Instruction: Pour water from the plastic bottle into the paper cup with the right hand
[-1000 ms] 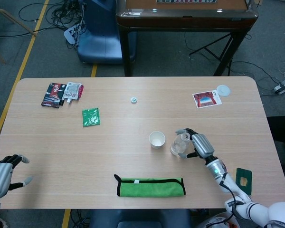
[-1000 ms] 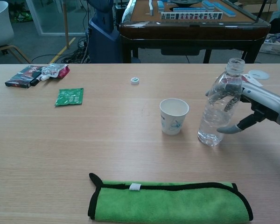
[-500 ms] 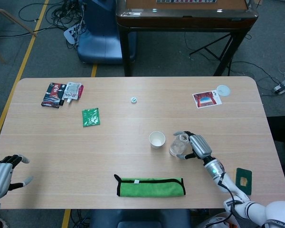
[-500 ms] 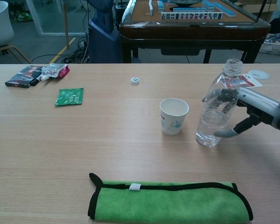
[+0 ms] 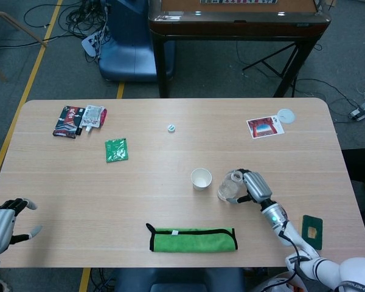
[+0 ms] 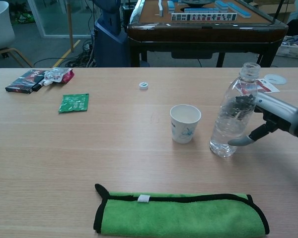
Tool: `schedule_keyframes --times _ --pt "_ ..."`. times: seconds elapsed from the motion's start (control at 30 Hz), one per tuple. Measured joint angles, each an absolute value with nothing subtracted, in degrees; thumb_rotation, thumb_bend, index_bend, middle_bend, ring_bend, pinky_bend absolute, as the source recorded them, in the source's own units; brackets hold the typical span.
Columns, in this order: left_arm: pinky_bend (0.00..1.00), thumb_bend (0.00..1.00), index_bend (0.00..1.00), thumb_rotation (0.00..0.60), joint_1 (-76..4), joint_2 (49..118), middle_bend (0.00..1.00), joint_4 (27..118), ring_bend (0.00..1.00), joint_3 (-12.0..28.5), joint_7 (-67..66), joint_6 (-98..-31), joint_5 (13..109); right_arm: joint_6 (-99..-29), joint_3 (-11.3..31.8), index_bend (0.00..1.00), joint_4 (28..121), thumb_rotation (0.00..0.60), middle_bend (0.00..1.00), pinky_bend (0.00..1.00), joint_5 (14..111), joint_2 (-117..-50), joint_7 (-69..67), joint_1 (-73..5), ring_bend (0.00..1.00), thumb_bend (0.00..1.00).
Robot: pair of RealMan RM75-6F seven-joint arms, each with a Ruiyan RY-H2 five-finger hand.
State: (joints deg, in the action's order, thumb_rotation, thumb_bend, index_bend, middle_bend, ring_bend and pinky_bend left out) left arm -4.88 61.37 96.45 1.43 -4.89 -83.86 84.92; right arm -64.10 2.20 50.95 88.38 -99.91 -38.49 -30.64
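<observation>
The clear plastic bottle (image 6: pixel 232 119), uncapped and with a little water at the bottom, stands on the table just right of the white paper cup (image 6: pixel 185 123). My right hand (image 6: pixel 273 116) reaches in from the right and holds it. The fingers wrap round the far side and show dark through the plastic, while the thumb lies against its lower front. In the head view, the bottle (image 5: pixel 230 186) sits between the cup (image 5: pixel 201 178) and the right hand (image 5: pixel 255 187). The cup stands upright. My left hand (image 5: pixel 3 222) hovers at the table's near left corner, fingers spread, holding nothing.
A folded green cloth (image 6: pixel 179 213) lies at the near edge in front of the cup. The bottle cap (image 6: pixel 143 86) lies further back. A green packet (image 6: pixel 73 102) and snack packs (image 6: pixel 37 79) are at the far left. A postcard (image 5: pixel 264 126), a white disc (image 5: pixel 285 115) and a green card (image 5: pixel 312 231) lie on the right.
The right hand has closed in around the bottle. The bottle has stayed in about the same spot. The left hand has not moved.
</observation>
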Motion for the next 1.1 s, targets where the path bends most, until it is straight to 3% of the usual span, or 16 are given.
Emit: schedule_keyframes --times 0.63,1.1 --pt "0.56 0.11 0.49 0.6 -4.8 61.2 0.39 96.4 0.36 1.7 -4.8 -84.0 84.5 -66.4 4.6 0.52 52.9 0.6 0.55 0.42 86.3 -98.1 -32.9 -29.8 0.42 0.09" --pt "0.56 0.11 0.51 0.6 -4.7 60.9 0.39 96.5 0.36 2.0 -4.5 -84.1 84.2 -63.3 7.6 0.54 64.9 0.6 0.57 0.44 80.9 -89.5 -12.2 -30.2 0.44 0.09"
